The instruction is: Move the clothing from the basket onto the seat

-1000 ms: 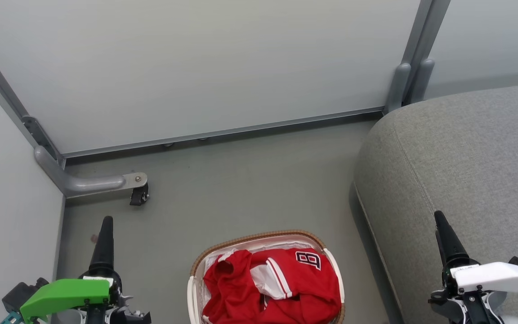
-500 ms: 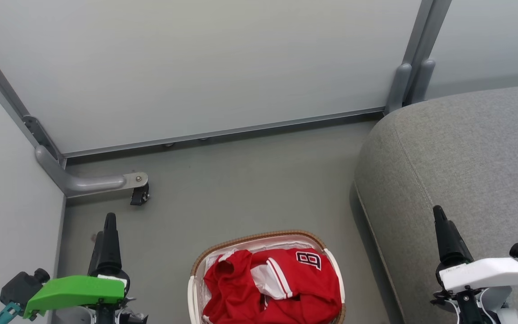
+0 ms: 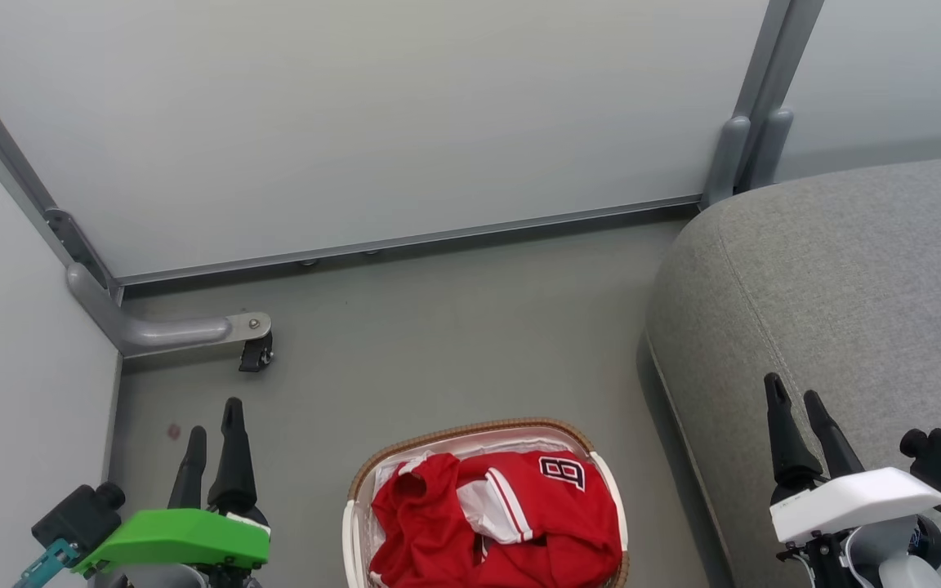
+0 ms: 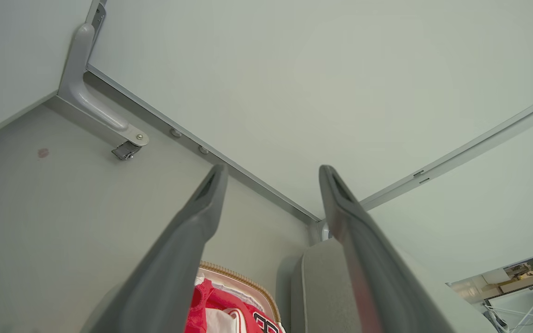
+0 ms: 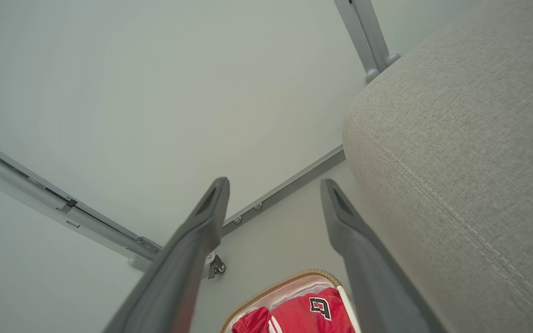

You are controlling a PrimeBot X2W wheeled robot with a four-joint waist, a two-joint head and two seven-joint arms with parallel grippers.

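**Clothing Position Relative to Grippers**

The clothing (image 3: pixel 519 523) lies in the basket (image 3: pixel 454 431) at bottom centre of the head view, between both grippers and apart from each. Left gripper (image 3: pixel 213 420), lower left: fingers spread, empty. Right gripper (image 3: pixel 791 390), lower right, overlapping the seat (image 3: pixel 846 269): fingers spread, empty.

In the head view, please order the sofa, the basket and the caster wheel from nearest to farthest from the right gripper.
1. Sofa, on the right, beside the right gripper.
2. Basket, lower middle.
3. Caster wheel, far left.
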